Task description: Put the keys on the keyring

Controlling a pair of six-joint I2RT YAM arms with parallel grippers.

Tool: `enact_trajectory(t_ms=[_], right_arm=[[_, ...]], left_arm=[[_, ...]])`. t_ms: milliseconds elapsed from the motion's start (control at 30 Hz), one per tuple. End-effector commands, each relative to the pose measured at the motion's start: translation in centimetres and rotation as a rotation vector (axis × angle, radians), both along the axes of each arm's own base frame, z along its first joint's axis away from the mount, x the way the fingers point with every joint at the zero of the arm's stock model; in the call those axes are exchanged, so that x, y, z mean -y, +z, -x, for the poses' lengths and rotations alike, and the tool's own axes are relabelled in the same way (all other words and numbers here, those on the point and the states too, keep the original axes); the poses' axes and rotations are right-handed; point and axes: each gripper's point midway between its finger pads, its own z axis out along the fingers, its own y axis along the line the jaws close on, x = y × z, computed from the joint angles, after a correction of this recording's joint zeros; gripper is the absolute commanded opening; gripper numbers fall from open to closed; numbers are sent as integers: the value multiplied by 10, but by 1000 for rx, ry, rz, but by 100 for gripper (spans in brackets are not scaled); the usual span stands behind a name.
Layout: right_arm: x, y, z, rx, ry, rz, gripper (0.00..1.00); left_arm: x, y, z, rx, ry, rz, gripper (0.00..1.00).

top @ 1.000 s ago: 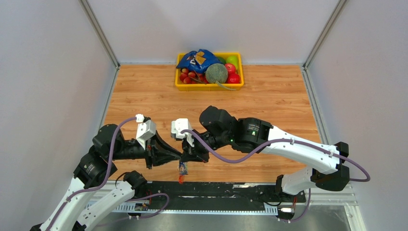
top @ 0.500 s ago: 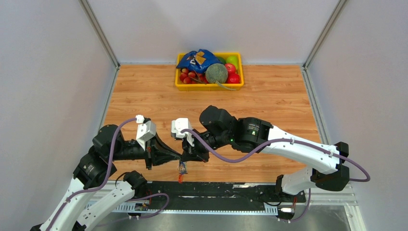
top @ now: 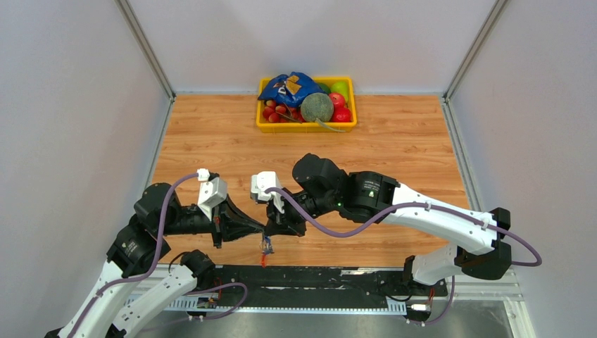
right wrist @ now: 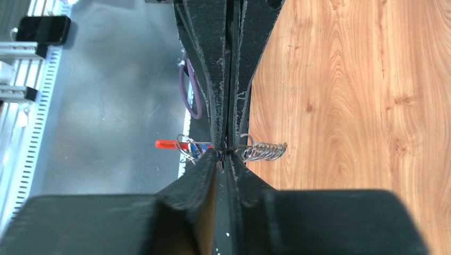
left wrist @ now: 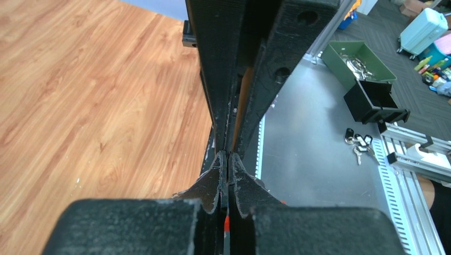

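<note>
One full yellow tray (top: 281, 127) well behind the keyring (top: 266, 248)

Wood-grain tabletop (top: 394, 141); plain pale grey walls (top: 70, 105) on three sides; aluminium corner posts (top: 144, 46); bare metal plate (top: 317, 320) at near edge; dark carpet floor (left wrist: 412, 85) beyond; even light.

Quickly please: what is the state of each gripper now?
Left gripper: shut; what it pinches cannot be told.
Right gripper: jaws nearly together at the keyring; grip cannot be told.

Left fingers (top: 248, 227) and right fingers (top: 285, 225) meet — keyring (top: 266, 248) dangles below.
</note>
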Motion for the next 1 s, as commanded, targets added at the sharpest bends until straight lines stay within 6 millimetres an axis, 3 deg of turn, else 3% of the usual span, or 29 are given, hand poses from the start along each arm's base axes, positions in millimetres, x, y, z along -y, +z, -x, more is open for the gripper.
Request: enact_trajectory(t_ms=[0, 367, 633, 967], right_arm=[[4, 44, -2, 47, -21, -143, 28], [33, 83, -6, 116, -94, -318, 43], [32, 106, -10, 136, -124, -422, 36], [24, 109, -6, 121, -94, -448, 29]], left_arm=[[3, 37, 0, 112, -12, 134, 0], [3, 80, 6, 209, -21, 300, 0], [2, 93, 8, 251, -30, 371, 0], [-1, 106, 11, 275, -27, 447, 0]])
